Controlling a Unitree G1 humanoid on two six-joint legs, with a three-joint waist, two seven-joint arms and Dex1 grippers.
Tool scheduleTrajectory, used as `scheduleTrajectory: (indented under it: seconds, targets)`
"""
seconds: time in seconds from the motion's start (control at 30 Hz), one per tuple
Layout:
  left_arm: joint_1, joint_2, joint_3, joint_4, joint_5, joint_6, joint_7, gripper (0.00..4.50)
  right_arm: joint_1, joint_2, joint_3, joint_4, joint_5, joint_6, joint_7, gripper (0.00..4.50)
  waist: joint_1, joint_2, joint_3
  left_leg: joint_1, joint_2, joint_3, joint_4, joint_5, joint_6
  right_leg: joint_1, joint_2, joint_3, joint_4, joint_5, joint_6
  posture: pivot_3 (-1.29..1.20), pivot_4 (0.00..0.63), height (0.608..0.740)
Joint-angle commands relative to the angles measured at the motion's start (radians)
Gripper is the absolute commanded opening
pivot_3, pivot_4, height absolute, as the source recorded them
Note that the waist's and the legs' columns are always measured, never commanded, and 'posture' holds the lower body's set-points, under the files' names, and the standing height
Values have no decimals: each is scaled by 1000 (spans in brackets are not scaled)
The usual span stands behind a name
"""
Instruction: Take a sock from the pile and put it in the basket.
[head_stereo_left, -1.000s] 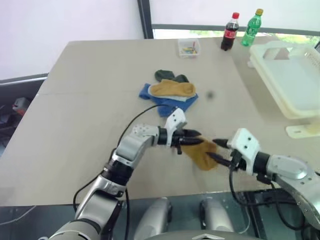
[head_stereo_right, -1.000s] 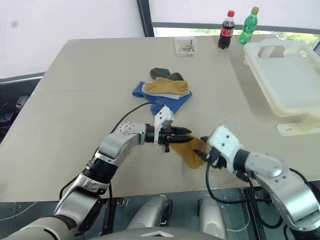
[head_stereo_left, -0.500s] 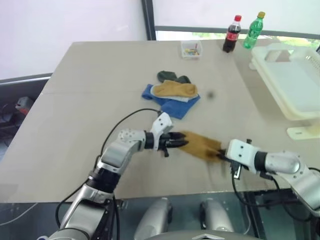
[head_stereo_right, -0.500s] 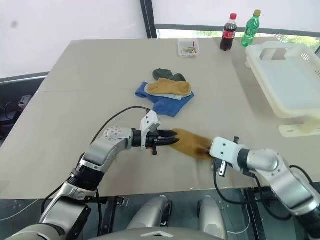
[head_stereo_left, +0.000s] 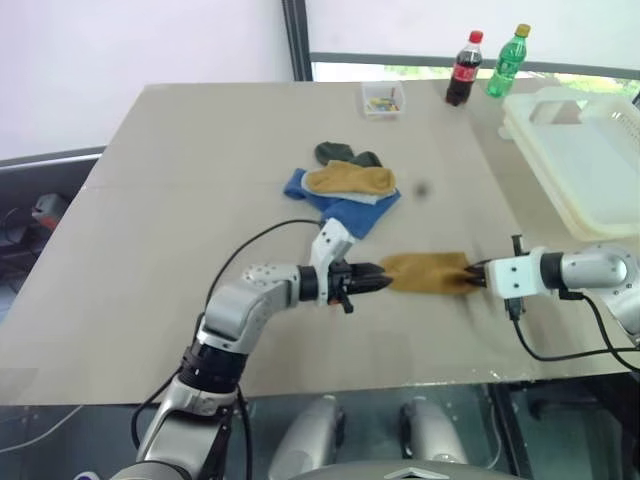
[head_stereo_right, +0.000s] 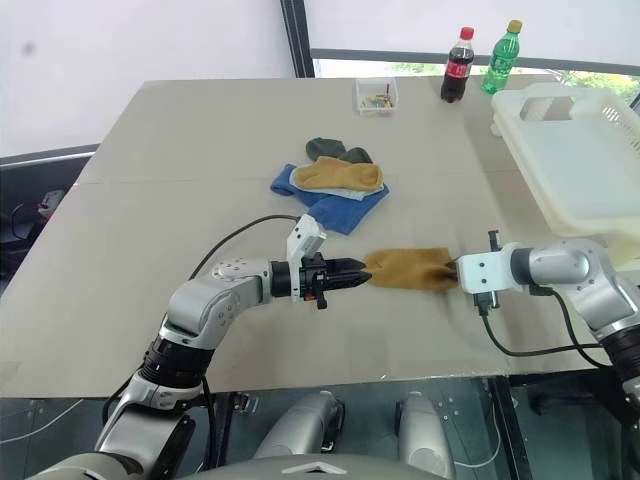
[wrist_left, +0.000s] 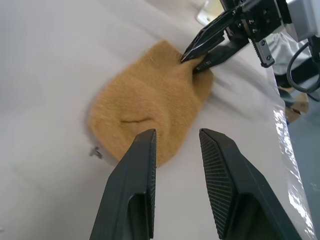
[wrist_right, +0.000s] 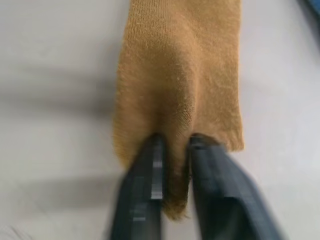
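A mustard-yellow sock (head_stereo_left: 425, 272) lies stretched flat on the table between my two grippers. My right gripper (head_stereo_left: 478, 277) is shut on a fold at the sock's right end; the right wrist view shows the fingers (wrist_right: 150, 170) pinching the fabric (wrist_right: 180, 65). My left gripper (head_stereo_left: 383, 281) is open, its tips at the sock's left end with nothing pinched between them (wrist_left: 177, 134). The pile (head_stereo_left: 345, 185) of blue, pale, dark green and mustard socks sits behind, mid-table. The cream basket (head_stereo_left: 545, 165) stands at the far right.
A cola bottle (head_stereo_left: 461, 68), a green bottle (head_stereo_left: 507, 62) and a small clear box (head_stereo_left: 383, 97) stand along the table's far edge. A flat white piece (head_stereo_left: 600, 262) lies just in front of the basket. The table's front edge runs close below both arms.
My right gripper has swung out to the right with the sock's end, pulling the bunched sock out flat. The left gripper shifted a little and does not pinch the sock.
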Motion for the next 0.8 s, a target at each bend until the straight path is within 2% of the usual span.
scheduleTrajectory:
  seconds: [0.03,0.2,0.37,0.5,0.6,0.63,0.73,0.77,0.8]
  targets:
    - [-48,-12,18,7,18,-71,20,1478,53,17,-60,-50,88,51,17,2110,0,0,0,0,0,0,0,0,0,-1,0,0,0,0,0,0,150,740]
    - [-93,-27,-48,131,102,-181,12,1478,162,14,-188,-293,286,413,-5,2110,-3,1,0,-4,0,0,0,0,0,-3,0,1,0,0,0,0,150,740]
    - [-94,-50,-124,245,187,-268,9,1478,239,94,-226,-407,312,748,-170,2110,-2,1,0,-4,0,0,0,0,0,-3,0,1,0,0,0,0,150,740]
    - [-83,-55,-148,265,214,-275,6,1478,249,180,-238,-425,324,908,-264,2110,-1,2,-1,-4,0,0,0,0,0,-3,-1,1,0,0,0,0,150,740]
    - [-75,-62,-148,268,214,-268,1,1478,243,206,-213,-384,283,944,-295,2110,-2,2,-4,-3,0,1,0,0,0,-2,-1,2,0,0,0,0,150,740]
    - [-73,-65,-145,267,212,-266,0,1221,242,212,-208,-371,277,947,-299,2144,-2,2,-6,-2,0,1,0,0,0,-2,0,2,1,0,0,0,150,740]
    - [-61,-57,-132,228,186,-239,-25,234,249,213,-212,-386,290,960,-285,1340,-2,2,-7,0,0,1,0,0,0,-1,0,2,1,0,0,0,150,740]
    - [-54,-47,-118,201,167,-218,-35,0,259,205,-217,-413,300,958,-270,888,-3,2,-8,0,0,1,0,0,0,0,0,2,1,0,0,0,150,740]
    - [-48,-39,-108,181,154,-204,-40,0,269,200,-221,-433,306,955,-261,435,-3,2,-8,0,0,1,0,0,0,-1,0,2,1,0,0,0,150,740]
